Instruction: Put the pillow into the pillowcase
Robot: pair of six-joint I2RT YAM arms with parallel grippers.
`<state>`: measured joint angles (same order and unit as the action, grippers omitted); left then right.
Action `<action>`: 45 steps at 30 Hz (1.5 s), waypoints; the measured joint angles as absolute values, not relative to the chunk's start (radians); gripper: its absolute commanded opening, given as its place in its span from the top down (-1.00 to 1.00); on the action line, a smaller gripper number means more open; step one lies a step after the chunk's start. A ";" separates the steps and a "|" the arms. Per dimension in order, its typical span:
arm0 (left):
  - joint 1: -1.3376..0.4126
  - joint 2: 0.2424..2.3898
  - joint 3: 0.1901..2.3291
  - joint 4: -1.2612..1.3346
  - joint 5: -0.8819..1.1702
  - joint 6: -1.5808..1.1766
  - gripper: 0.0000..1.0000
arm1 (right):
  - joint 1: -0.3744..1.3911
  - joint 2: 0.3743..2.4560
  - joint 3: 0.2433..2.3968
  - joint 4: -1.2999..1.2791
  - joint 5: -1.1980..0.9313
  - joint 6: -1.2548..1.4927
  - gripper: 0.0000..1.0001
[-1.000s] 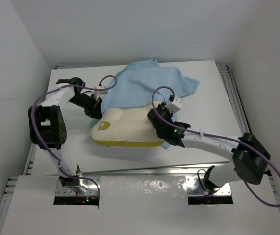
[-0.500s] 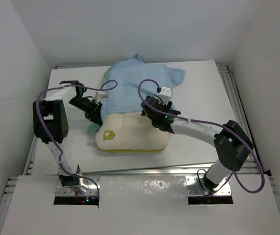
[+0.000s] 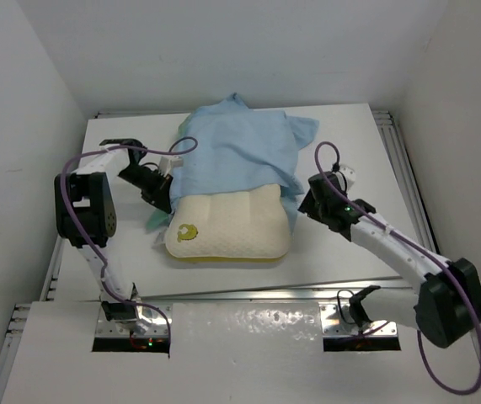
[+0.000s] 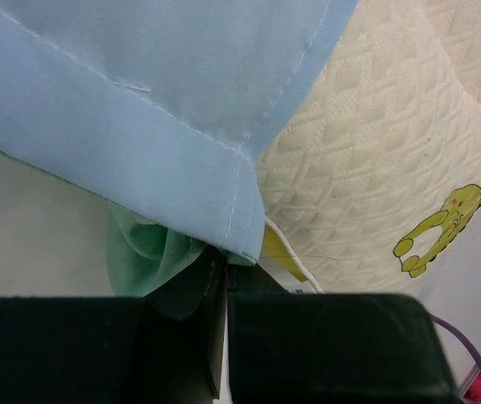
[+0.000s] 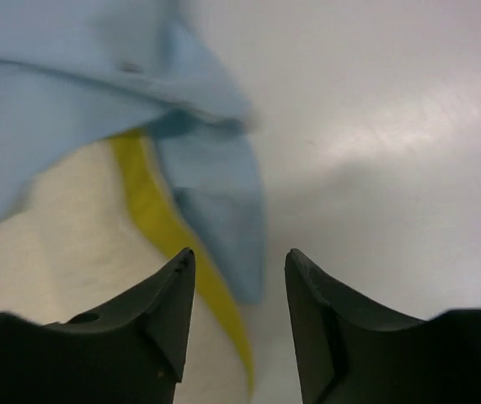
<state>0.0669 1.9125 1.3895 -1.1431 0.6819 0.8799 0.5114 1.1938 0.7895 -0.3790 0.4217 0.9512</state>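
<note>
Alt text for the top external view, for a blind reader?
A cream quilted rectangular pillow lies on a white table, its far end under a thin light blue cloth pillowcase, its near part bare. The left gripper pinches the pillowcase's edge at the pillow's left; the right gripper is open beside the pillow's right edge, holding nothing.

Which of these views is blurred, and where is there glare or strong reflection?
Right wrist view: the pillowcase and the pillow look soft and smeared, and a bright sheen lies on the table. Left wrist view: sharp, the pillowcase's stitching and the pillow's quilted texture are clear. Top view: even light, with reflections on the glossy panel at the near edge.
</note>
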 measured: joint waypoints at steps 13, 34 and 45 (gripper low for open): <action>0.067 1.858 1.372 -1.145 0.644 0.859 1.00 | 0.374 1.612 0.766 -0.083 0.190 0.849 -0.18; 0.067 1.819 1.372 -1.271 0.878 0.994 1.00 | 0.362 1.247 0.323 0.263 -0.068 0.973 1.00; 0.068 1.780 1.691 -1.308 1.169 0.887 1.00 | 0.361 0.898 0.522 0.056 -0.134 0.959 1.00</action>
